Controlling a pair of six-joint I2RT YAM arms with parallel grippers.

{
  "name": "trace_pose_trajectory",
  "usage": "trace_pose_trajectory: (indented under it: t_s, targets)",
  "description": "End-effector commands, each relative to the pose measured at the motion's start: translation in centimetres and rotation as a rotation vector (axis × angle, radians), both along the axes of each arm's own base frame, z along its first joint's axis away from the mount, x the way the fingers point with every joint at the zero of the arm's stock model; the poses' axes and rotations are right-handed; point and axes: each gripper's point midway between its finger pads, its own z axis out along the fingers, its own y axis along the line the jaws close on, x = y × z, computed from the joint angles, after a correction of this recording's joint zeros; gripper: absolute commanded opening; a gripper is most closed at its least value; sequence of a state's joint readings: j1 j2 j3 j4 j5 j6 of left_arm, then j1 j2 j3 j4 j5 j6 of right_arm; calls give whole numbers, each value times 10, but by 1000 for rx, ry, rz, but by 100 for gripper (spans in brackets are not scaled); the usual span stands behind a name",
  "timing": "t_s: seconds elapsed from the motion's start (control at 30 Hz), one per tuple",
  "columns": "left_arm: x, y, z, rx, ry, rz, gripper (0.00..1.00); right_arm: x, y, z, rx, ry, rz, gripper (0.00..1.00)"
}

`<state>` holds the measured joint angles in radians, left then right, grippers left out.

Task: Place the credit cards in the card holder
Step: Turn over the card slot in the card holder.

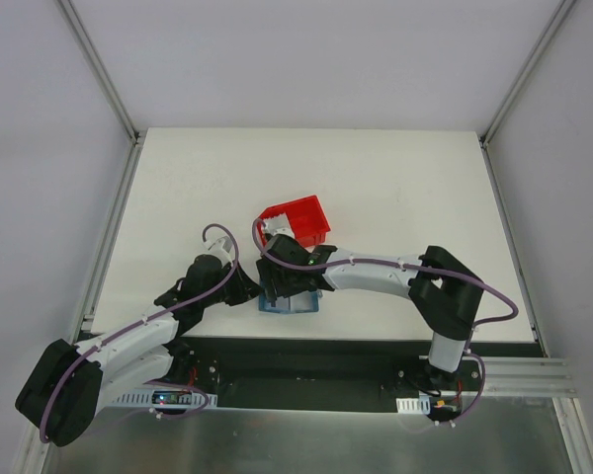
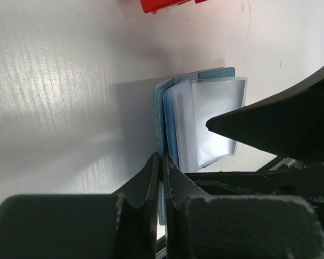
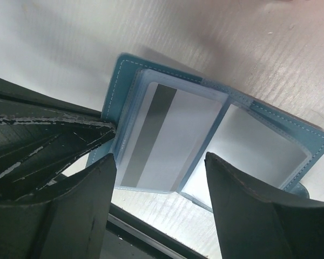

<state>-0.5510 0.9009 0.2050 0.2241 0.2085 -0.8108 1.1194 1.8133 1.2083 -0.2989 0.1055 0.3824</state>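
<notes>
Small teal folding card holder (image 3: 259,145), open on the white bench (image 3: 54,43), cover edge clamped between the left fingers (image 2: 146,189). White, grey-striped credit card (image 3: 173,140) lies at its clear pocket, between the spread right fingers (image 3: 248,210). Best practice, I'd judge: hold the cover firm and nudge the card squarely home.

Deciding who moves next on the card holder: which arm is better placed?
Right. The right gripper is open and free above the open card holder; the left gripper is shut on its edge.

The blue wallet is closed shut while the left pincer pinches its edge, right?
No, the card holder is open, not closed: the right wrist view shows its clear pockets spread out, with a striped card in one. The left pincer does pinch its edge.
</notes>
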Motion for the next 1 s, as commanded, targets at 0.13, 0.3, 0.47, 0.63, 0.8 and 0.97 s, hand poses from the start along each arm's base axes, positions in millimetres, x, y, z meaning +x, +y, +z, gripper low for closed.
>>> trace_pose_trajectory:
  t_s: [0.13, 0.3, 0.47, 0.63, 0.8, 0.97]
  targets:
    - [3, -7, 13, -20, -45, -33, 0, 5, -4, 6, -33, -36, -14, 69]
    - [2, -7, 13, -19, -46, -33, 0, 7, -9, 7, -58, -51, -21, 67]
    - [2, -7, 11, -15, -44, -32, 0, 10, -15, 11, -74, -72, -31, 66]
    - [1, -5, 7, -8, -36, -30, 0, 13, -24, 18, -97, -100, -44, 66]
    - [1, -5, 7, -6, -39, -28, 0, 15, -30, 23, -116, -124, -56, 66]
    - [2, -5, 7, -5, -38, -30, 0, 17, -35, 28, -134, -139, -66, 66]
